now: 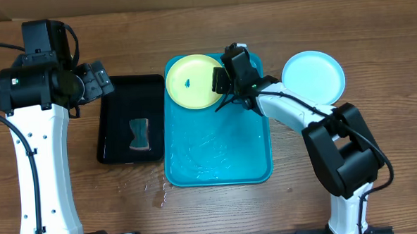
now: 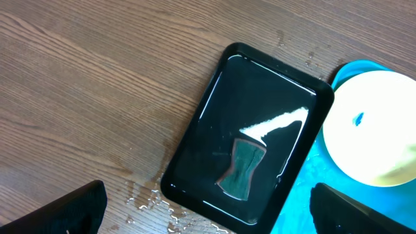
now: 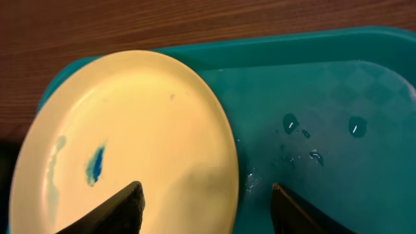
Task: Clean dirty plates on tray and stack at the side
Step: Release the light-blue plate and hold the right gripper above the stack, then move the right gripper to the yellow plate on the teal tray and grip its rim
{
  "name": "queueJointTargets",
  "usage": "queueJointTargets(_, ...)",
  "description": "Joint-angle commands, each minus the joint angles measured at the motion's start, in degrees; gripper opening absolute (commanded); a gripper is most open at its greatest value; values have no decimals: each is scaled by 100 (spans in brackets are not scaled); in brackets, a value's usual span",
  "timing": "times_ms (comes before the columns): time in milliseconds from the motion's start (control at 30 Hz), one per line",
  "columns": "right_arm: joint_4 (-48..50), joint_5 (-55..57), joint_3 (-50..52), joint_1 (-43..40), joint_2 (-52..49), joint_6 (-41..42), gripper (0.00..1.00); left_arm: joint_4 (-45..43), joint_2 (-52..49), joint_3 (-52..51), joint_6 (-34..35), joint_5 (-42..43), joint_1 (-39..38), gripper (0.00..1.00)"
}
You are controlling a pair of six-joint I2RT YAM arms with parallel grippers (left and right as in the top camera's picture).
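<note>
One smudged yellow plate [image 1: 193, 81] lies in the far-left corner of the tray [image 1: 217, 162]; the right end effector [image 3: 205, 205] straddles its rim, jaws apart, likely to grasp it. The left end effector [image 1: 102, 79] hangs open.

Tray near half free, far-left corner blocked

Turquoise rectangular plastic tray [image 1: 217, 162]: the wet near floor is bare and reachable from above. Pale yellow-green round plastic plate [image 1: 188, 81] fills the far-left corner, with the right gripper [image 3: 207, 198] spread across its right rim. Black rectangular tray [image 1: 117, 117] sits just beside the left rim, and a light blue round plastic plate [image 1: 314, 77] sits near the far-right corner.
</note>
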State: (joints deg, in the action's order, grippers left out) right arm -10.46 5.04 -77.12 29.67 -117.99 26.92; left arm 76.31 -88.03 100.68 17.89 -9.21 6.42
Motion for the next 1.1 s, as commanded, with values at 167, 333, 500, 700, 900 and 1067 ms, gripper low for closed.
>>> queueJointTargets(167, 92, 144, 0, -15, -323, -37, 43, -4, -4, 92, 57, 7, -4, 100)
queueJointTargets(333, -11, 142, 0, -15, -323, -37, 29, -2, -4, 92, 57, 9, -4, 100)
queueJointTargets(500, -118, 140, 0, -15, -323, -37, 17, -2, -4, 92, 57, 7, -4, 100)
queueJointTargets(700, -275, 138, -31, -50, -289, -35, 4, -2, -4, 92, 57, 7, -4, 100)
queueJointTargets(900, -920, 140, -59, -96, 289, -35, 4, -2, -4, 92, 57, 9, -4, 100)
queueJointTargets(1067, -2168, 133, -59, -96, 866, 282, 4, -2, -4, 92, 57, 9, -4, 100)
